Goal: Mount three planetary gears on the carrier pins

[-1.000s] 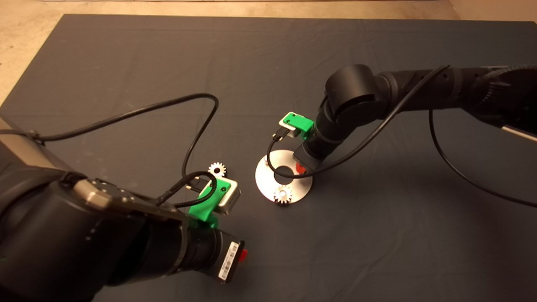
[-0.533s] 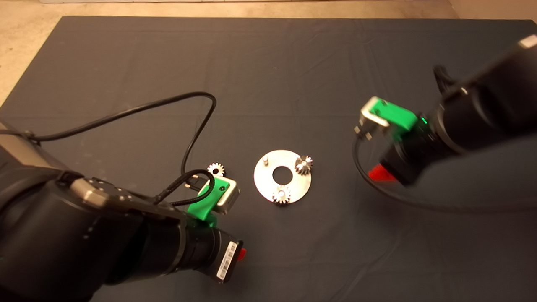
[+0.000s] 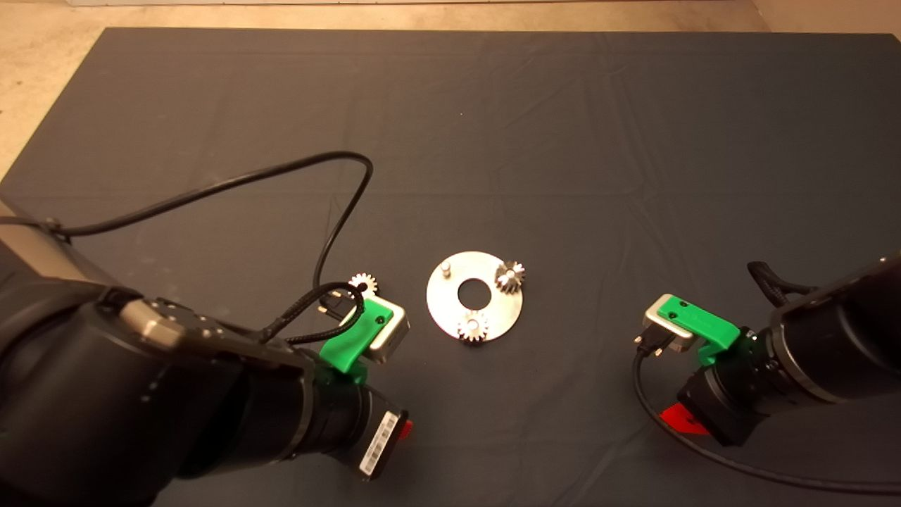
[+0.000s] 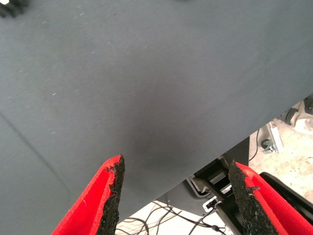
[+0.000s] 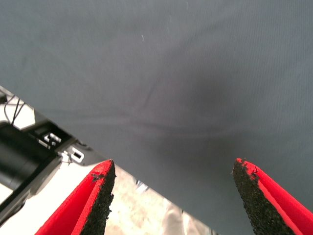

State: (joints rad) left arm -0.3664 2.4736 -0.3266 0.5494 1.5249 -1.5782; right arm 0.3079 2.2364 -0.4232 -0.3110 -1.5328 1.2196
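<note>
Covering the table is a dark mat (image 3: 493,105), pale floor (image 3: 42,42) showing past its far edge. On the round disc (image 3: 493,317) at mid-mat two gears (image 3: 509,276) sit on pins, one pin (image 3: 445,268) is bare, and a third gear (image 3: 363,284) lies just left of it. Left gripper (image 4: 176,196) and right gripper (image 5: 171,196) hang low at either side, both partly open and empty, well apart from the disc.

The right gripper (image 3: 679,420) has pulled back from the disc (image 3: 450,310) to the mat's (image 3: 563,127) near right edge, leaving a second gear (image 3: 509,275) on it.
</note>
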